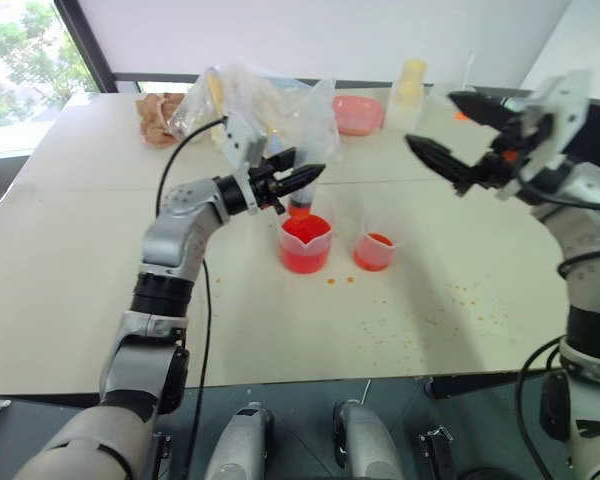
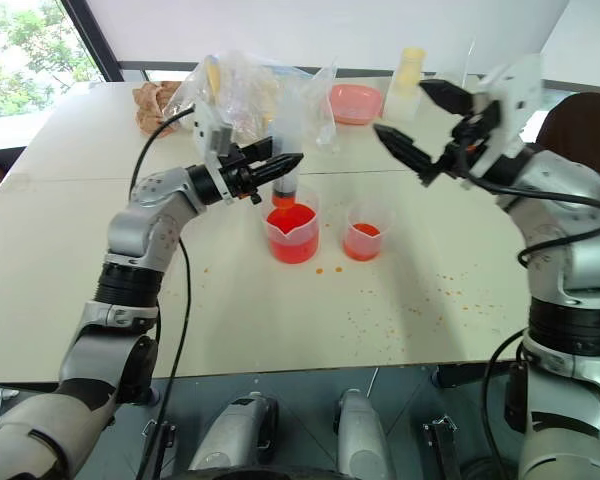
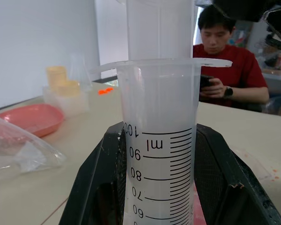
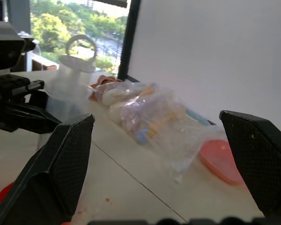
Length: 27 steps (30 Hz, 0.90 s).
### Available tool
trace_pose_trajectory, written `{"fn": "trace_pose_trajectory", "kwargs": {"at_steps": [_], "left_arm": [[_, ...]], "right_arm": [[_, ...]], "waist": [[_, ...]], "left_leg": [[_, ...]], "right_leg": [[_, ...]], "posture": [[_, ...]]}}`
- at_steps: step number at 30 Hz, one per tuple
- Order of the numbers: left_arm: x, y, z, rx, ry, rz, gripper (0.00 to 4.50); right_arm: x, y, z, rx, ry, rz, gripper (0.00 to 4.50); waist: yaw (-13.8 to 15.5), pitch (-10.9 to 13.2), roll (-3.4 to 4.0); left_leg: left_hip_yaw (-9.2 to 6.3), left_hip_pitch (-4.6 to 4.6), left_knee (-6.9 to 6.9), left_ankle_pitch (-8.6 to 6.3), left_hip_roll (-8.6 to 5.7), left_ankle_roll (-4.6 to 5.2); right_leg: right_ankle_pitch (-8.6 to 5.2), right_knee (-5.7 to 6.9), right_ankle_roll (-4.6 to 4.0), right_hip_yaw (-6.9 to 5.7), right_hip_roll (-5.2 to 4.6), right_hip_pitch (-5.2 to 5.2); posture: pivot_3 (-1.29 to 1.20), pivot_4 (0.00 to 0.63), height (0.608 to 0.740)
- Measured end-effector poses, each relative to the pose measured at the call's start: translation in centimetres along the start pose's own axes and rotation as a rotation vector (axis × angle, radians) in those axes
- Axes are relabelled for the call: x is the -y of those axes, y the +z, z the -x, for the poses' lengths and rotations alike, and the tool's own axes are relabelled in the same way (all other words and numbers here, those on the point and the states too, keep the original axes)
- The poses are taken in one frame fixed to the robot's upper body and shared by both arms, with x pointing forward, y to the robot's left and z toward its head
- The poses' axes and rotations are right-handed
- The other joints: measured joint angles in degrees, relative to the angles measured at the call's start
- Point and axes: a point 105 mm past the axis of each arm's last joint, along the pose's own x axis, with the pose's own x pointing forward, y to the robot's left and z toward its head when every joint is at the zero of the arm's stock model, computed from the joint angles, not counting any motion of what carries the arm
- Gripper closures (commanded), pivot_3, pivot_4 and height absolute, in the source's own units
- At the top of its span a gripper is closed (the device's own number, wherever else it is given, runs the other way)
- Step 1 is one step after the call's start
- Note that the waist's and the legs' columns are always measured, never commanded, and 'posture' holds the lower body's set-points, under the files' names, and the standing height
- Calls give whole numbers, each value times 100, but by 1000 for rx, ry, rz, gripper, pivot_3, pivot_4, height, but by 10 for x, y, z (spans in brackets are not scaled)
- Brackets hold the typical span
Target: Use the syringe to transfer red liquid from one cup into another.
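One syringe point(image 3: 159, 140). Two clear cups holding red liquid: one larger spouted beaker point(image 1: 305, 245) and one smaller spoutless cup point(image 1: 374, 252). Two grippers, a left gripper point(image 1: 298, 176) and a right gripper point(image 1: 442, 128). One pink tray point(image 1: 358, 113). One crumpled clear plastic bag point(image 1: 255, 100) (contents too jumbled to count). One person point(image 3: 225, 65). One table point(image 1: 80, 260).

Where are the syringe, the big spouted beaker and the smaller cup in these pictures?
syringe point(image 3: 159, 140): left wrist view, on its marked clear barrel.
spouted beaker point(image 1: 305, 246): left eye view, on its red-filled front wall.
smaller cup point(image 1: 374, 252): left eye view, on its side wall.
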Motion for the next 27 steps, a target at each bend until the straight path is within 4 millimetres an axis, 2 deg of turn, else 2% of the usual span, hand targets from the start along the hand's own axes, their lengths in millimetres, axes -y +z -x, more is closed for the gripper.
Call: {"fn": "trace_pose_trajectory", "kwargs": {"at_steps": [2, 5, 8, 10, 12, 14, 18, 22, 27], "left_arm": [[3, 5, -4, 15, -13, 20, 3064], [6, 19, -11, 45, -32, 19, 3064], [12, 51, -25, 116, -78, -22, 3064], [22, 73, -37, 179, -133, -44, 3064], [34, 82, -49, 225, -187, -46, 3064], [40, 74, -58, 231, -218, -13, 3064], [54, 43, -82, 194, -248, 41, 3064], [66, 20, -101, 168, -267, 82, 3064], [71, 2, -109, 148, -272, 114, 3064]], "right_arm": [[0, 3, 4, -9, -4, 13, 41], [0, -9, 11, -61, -13, 8, 41], [1, -21, 18, -113, -35, 0, 41], [5, -23, 22, -128, -57, 9, 41], [12, -18, 29, -139, -87, 37, 41], [20, -13, 36, -145, -120, 69, 41], [31, -4, 48, -170, -170, 136, 41], [37, 4, 52, -167, -200, 186, 41], [33, 12, 49, -142, -196, 210, 41]], "waist": [[8, 0, 0], [14, 0, -1], [48, 1, -2], [83, 1, -1], [120, 0, 0], [139, 0, 0], [144, 1, -2], [134, 1, -2], [132, 0, -1]], "left_leg": [[-1, 0, 0, 0, 1, 0], [1, -1, 1, 0, 0, 0], [7, -5, 2, 0, -2, 0], [13, -4, 2, 0, -3, 0], [25, -3, 2, 0, -3, 0], [28, -1, 2, 0, -3, 1], [31, -4, 2, -1, -2, 1], [33, -3, 2, -2, -1, 3], [33, -2, 2, -2, 1, 4]], "right_leg": [[0, 0, 0, 0, 4, 0], [0, -2, 0, 0, 3, 2], [0, -4, 0, 0, 2, 2], [0, -6, 0, 1, 2, 2], [0, -8, 0, 1, 2, 5], [0, -9, 0, 0, 3, 7], [-1, -15, 0, 1, 3, 7], [-1, -16, -1, 1, 3, 7], [-1, -16, -1, 1, 4, 7]], "posture": [[0, 150, 740], [0, 150, 740], [0, 150, 740], [0, 150, 740], [0, 150, 740], [0, 150, 740], [0, 150, 740], [0, 150, 740], [0, 150, 740]]}}
